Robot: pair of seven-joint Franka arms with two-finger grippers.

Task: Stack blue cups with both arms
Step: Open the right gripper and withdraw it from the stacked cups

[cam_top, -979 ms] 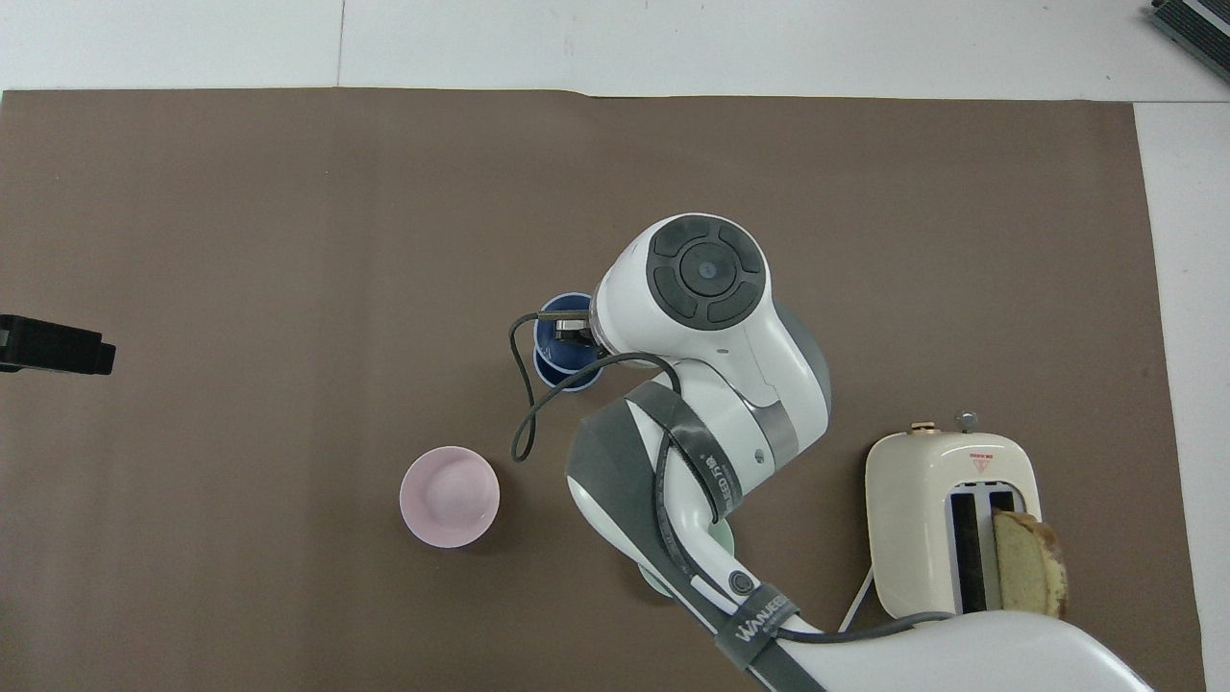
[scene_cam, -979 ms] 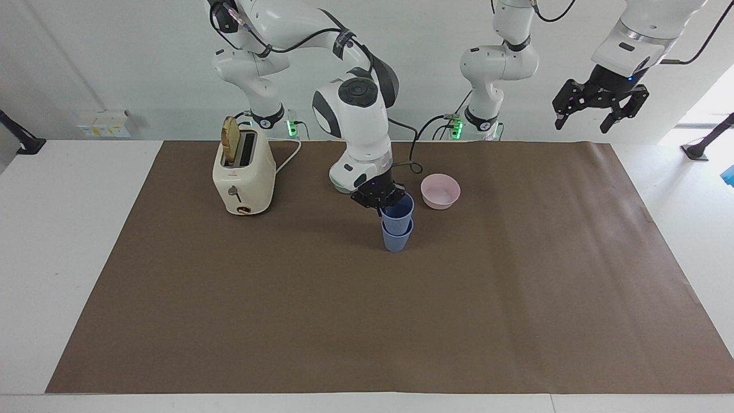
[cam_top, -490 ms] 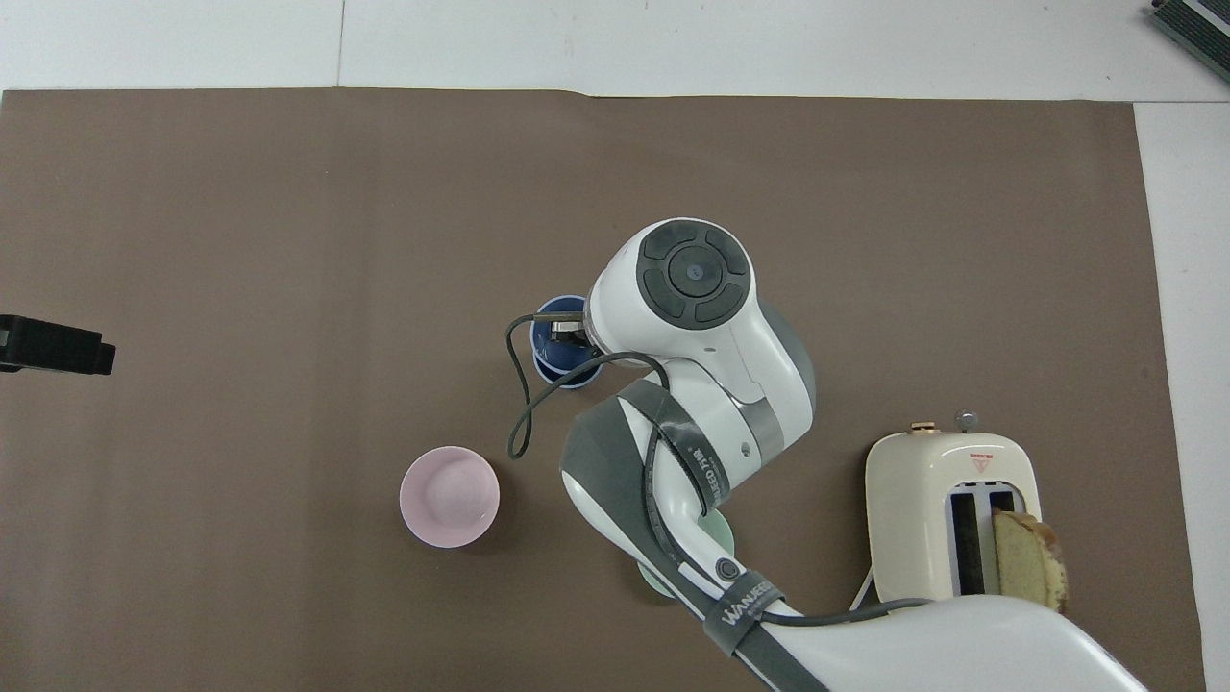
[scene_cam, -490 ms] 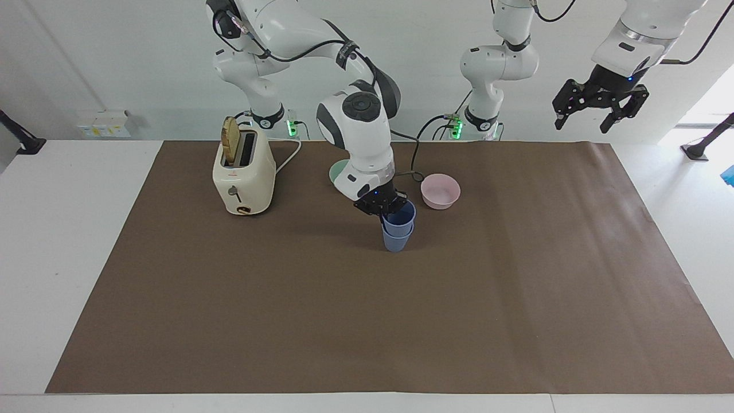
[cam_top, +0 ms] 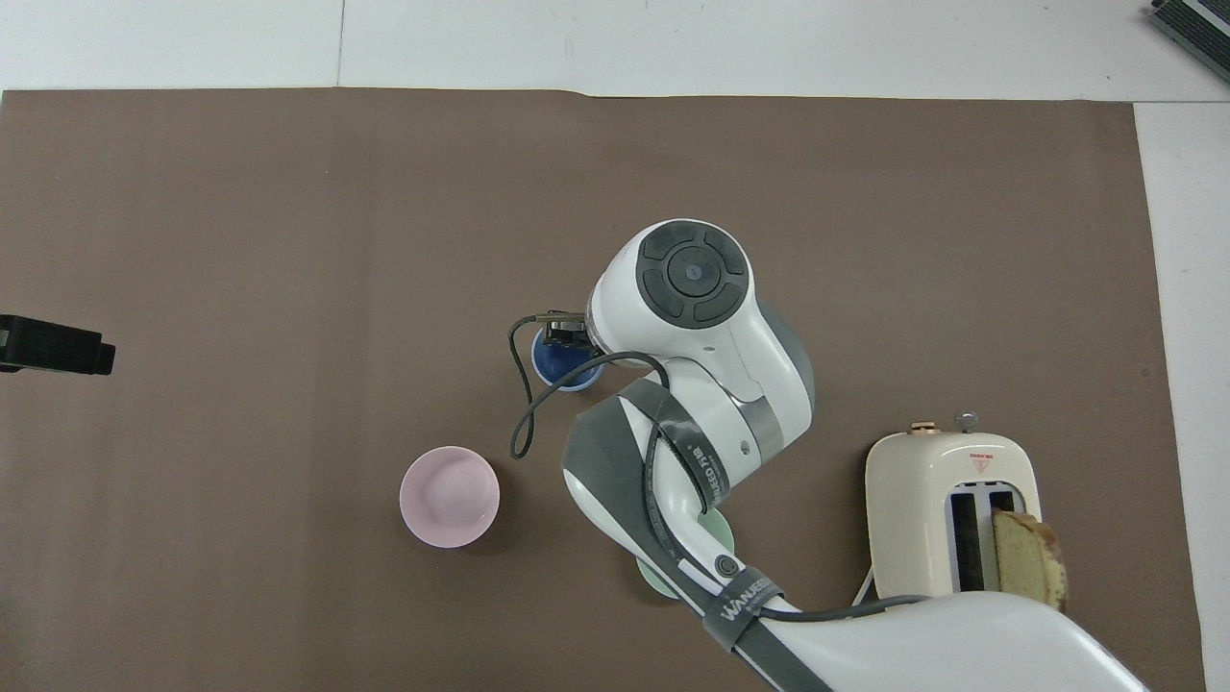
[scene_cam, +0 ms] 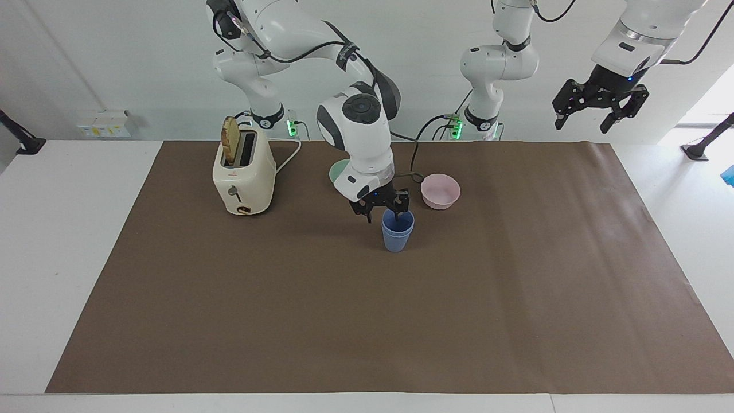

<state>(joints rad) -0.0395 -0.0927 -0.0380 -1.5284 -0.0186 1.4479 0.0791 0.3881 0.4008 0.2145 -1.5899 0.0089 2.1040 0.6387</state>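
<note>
The two blue cups stand nested as one stack on the brown mat, near the middle of the table; in the overhead view the arm partly covers them. My right gripper is just over the stack's rim with its fingers spread, open and holding nothing; in the overhead view only its black tip shows. One finger is at the rim and the other is outside the cup. My left gripper waits open, high over the left arm's end of the table; it also shows in the overhead view.
A pink bowl sits beside the cups, nearer to the robots. A mint-green bowl is mostly hidden by the right arm. A cream toaster with a bread slice stands toward the right arm's end. The brown mat covers the table.
The upper cup has gone down fully into the lower cup. My right gripper has opened and let it go, staying just over the rim. The left arm has not moved.
</note>
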